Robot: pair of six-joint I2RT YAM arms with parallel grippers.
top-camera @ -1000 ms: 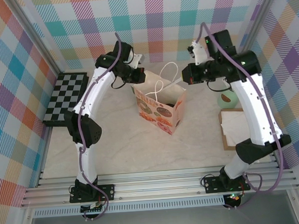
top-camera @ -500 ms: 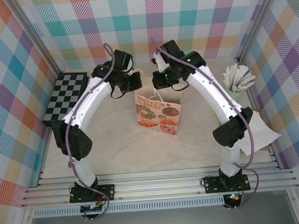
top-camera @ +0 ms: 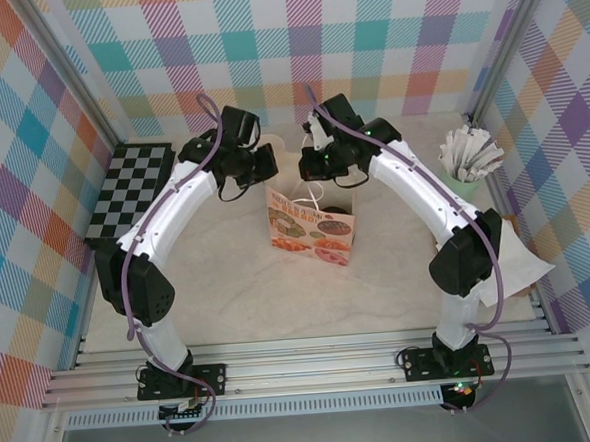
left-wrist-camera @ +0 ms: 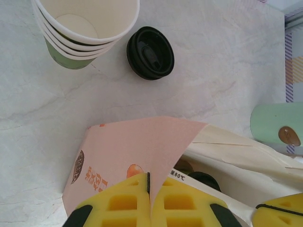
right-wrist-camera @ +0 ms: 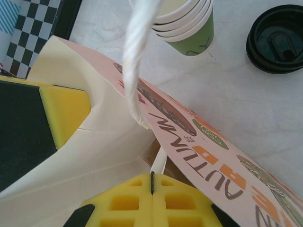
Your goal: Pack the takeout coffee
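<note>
The right gripper holds a thin white wrapped straw and the left gripper clamps the rim of the paper bag, with the lidded cup apparently inside, at lower right beside the left one.

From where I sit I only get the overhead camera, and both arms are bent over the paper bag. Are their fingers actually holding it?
Observer: Only the left fingers are. The wrist cameras show both pairs pinched shut: the left fingers on the paper bag's pink printed wall, the right fingers on a thin white wrapped straw.
Operator: What are the arms hiding beyond the bag?
Observer: A stack of lidless green cups stands there, with a black lid lying beside it, not touching.
Operator: Is anything inside the bag?
Observer: The left wrist camera glimpses something dark and round inside. I cannot tell what it is.
</note>
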